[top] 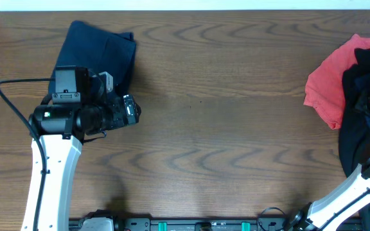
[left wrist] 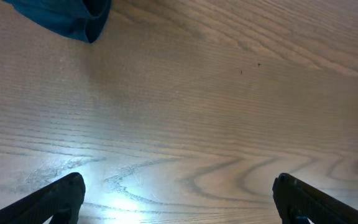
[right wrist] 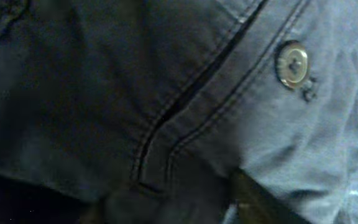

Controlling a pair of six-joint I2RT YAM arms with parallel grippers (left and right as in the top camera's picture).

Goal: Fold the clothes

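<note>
1. Judging by the layout, the step in hand is fetching the next piece from the heap. The right arm [top: 355, 186] reaches into the pile of soft clothes [top: 358, 122] at the right edge of the brown wooden bench [top: 236, 135].
2. The right wrist view is filled by dark navy woven fabric [right wrist: 92, 93], pressed close to the camera. It shows a stitched pocket seam and a pale round button [right wrist: 293, 64].
3. Whether the right pincer is apart or together cannot be told, since cloth hides its jaws. A dark sliver at the lower edge may be one finger.
4. To do this step well, the right pincer should probably take one layer only, near the buttoned waistband. That edge is stiff and would hang straight.
5. The lift should probably go up and toward the bare middle of the bench. That way the crumpled coral-red garment [top: 326, 86] beside the dark heap is less likely to be dragged along.
6. The left pincer [top: 132, 110] stands with its jaws wide apart over bare wood, holding nothing.
7. A folded dark navy cloth bundle [top: 98, 51] lies at the far left of the bench, just beyond the left pincer and apart from it. Its corner shows at the upper left of the left wrist view.
8. The left pincer should stay off that bundle and meet the new piece near the middle of the bench.
</note>
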